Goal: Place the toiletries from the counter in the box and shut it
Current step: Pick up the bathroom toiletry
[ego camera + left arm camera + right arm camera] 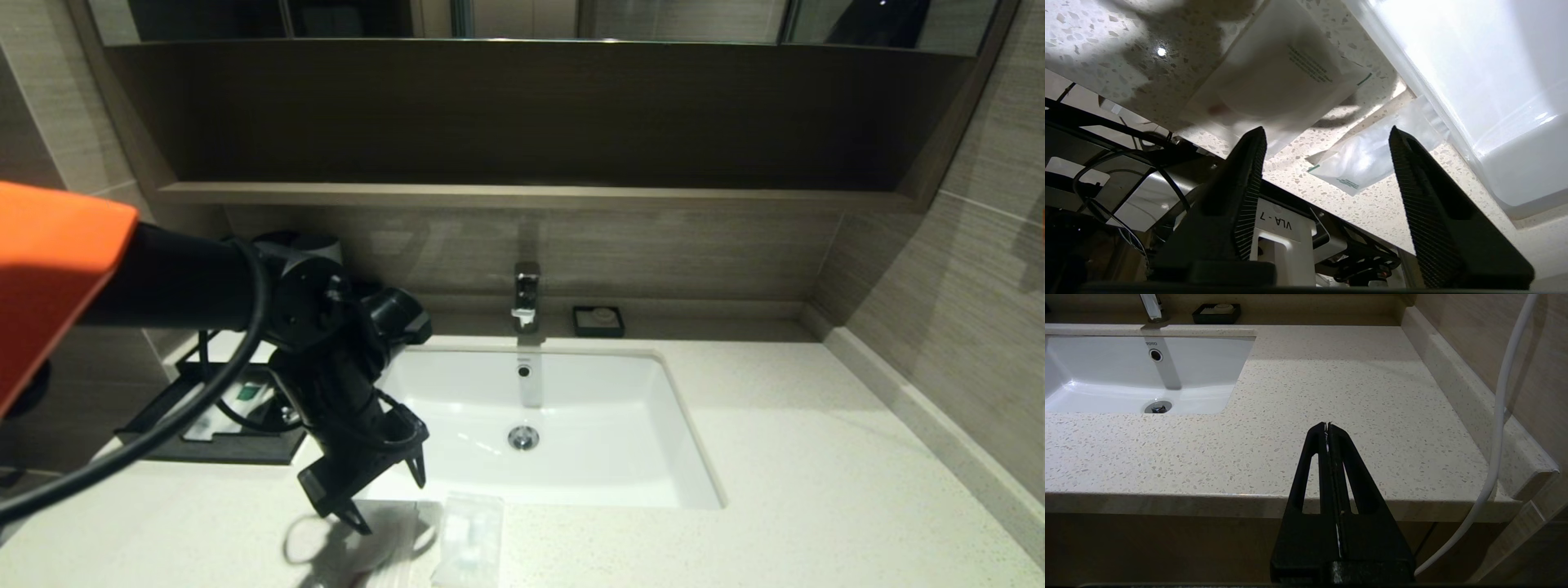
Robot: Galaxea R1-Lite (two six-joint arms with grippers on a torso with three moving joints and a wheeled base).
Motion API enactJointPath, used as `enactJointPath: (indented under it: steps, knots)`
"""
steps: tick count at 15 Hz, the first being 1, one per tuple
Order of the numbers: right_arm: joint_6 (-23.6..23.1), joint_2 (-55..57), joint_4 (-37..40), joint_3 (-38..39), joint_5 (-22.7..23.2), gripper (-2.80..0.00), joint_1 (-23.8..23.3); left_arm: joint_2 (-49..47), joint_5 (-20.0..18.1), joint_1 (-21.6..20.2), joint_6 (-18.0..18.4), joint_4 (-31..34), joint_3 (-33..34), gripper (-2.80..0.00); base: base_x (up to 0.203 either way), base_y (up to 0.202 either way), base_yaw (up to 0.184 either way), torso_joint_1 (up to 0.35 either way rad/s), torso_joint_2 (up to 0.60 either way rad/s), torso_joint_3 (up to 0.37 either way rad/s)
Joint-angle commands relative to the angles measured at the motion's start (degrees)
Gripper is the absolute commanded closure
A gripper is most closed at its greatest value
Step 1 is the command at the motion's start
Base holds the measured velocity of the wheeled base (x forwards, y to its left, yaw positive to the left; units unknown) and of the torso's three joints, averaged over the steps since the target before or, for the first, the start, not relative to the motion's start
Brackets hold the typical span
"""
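Two small flat clear packets lie on the counter [816, 490] in front of the sink [608, 384]. One packet [472, 539] sits just right of my left gripper [390, 500]. The other [388, 539] lies in shadow beneath it. In the left wrist view my left gripper [1327, 130] is open and empty above the counter, with one packet [1278, 81] ahead of it and the other [1367, 159] between its fingers' line of sight. The black box [237, 449] stands at the left with its drawer out. A green-labelled packet [245, 394] lies in it. My right gripper [1327, 425] is shut and empty.
A faucet [526, 296] and a small black square dish [598, 321] stand behind the sink. A wall ledge [922, 416] runs along the counter's right side. My right gripper hovers over the counter's front right edge [1290, 496].
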State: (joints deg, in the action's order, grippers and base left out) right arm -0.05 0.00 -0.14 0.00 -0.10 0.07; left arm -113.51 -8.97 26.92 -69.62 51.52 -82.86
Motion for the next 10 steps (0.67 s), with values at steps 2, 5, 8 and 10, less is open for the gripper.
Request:
enactJointPath:
  steps: [2,5,8,10]
  knots:
    - [0.0,-0.1,0.0,0.1,0.0,0.0,0.1,-0.7,-0.1,-1.0,-0.4,0.3,0.7,-2.8,0.0,0.0,0.0,0.0,0.0,0.0]
    - [0.0,0.0,0.0,0.1,0.0,0.0,0.0,-2.4,-0.4,-2.1,-0.4,0.3,0.3,-2.8,0.0,0.0,0.0,0.0,0.0,0.0]
    - [0.0,0.0,0.0,0.1,0.0,0.0,0.0,-3.0,-0.6,-2.7,-0.3,0.3,0.5,-2.8,0.0,0.0,0.0,0.0,0.0,0.0]
    - [0.0,0.0,0.0,0.1,0.0,0.0,0.1,-3.0,-0.9,-2.7,0.0,0.3,0.6,-2.8,0.0,0.0,0.0,0.0,0.0,0.0]
